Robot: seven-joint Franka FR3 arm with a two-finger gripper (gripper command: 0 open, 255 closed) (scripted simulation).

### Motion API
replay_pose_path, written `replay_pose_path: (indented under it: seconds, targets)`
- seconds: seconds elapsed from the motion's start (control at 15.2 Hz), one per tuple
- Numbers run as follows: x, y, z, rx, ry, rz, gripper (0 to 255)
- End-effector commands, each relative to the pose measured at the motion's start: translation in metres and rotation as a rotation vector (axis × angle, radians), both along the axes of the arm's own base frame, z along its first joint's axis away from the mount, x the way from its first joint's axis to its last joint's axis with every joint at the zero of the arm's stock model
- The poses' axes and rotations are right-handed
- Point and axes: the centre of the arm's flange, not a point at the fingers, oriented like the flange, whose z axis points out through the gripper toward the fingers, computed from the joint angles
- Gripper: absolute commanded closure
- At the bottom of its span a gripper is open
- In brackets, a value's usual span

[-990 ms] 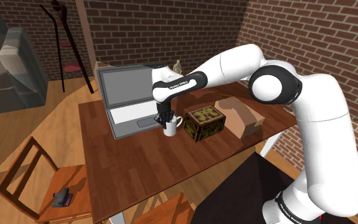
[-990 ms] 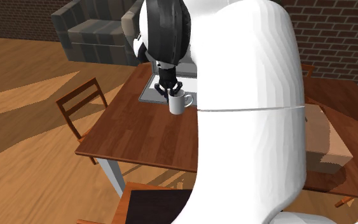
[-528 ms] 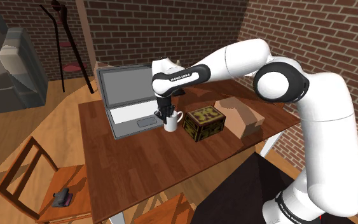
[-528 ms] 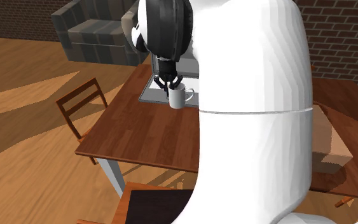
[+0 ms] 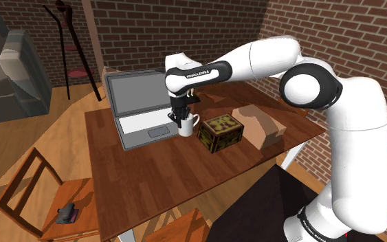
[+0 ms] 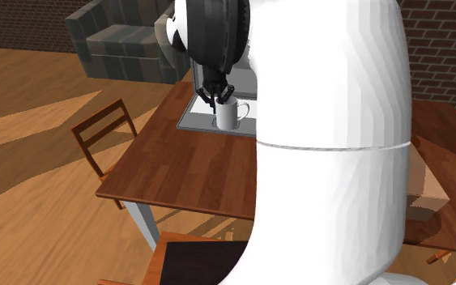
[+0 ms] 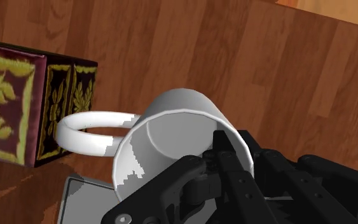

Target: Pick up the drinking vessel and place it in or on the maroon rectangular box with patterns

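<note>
**A:** Mug, position?
**B:** White, upright, by the front corner of the laptop. Handle points toward the maroon patterned box just beside it. The box sits on the wooden table.
**A:** Gripper?
**B:** Clamped on the mug's rim, one finger inside the wall, one outside.

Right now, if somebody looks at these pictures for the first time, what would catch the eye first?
The huge white arm dominates the second exterior view's right. Its black gripper clasps the rim of a white mug by the open laptop. Just beside the mug stands the maroon box with gold leaf patterns.
</note>
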Motion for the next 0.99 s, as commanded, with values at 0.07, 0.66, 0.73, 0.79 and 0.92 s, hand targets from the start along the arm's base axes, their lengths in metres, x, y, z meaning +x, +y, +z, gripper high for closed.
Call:
replay_pose_path:
  seconds: [0.07, 0.66, 0.73, 0.79, 0.92]
  targets:
    - [-0.002, -0.034, 0.005, 0.000, 0.001, 0.000, 255]
    - [-0.009, -0.152, 0.013, 0.000, 0.001, 0.000, 255]
    - [-0.010, -0.165, 0.014, 0.000, 0.001, 0.000, 255]
    - [-0.010, -0.178, 0.015, 0.000, 0.001, 0.000, 255]
    - [-0.012, -0.204, 0.016, 0.000, 0.001, 0.000, 255]
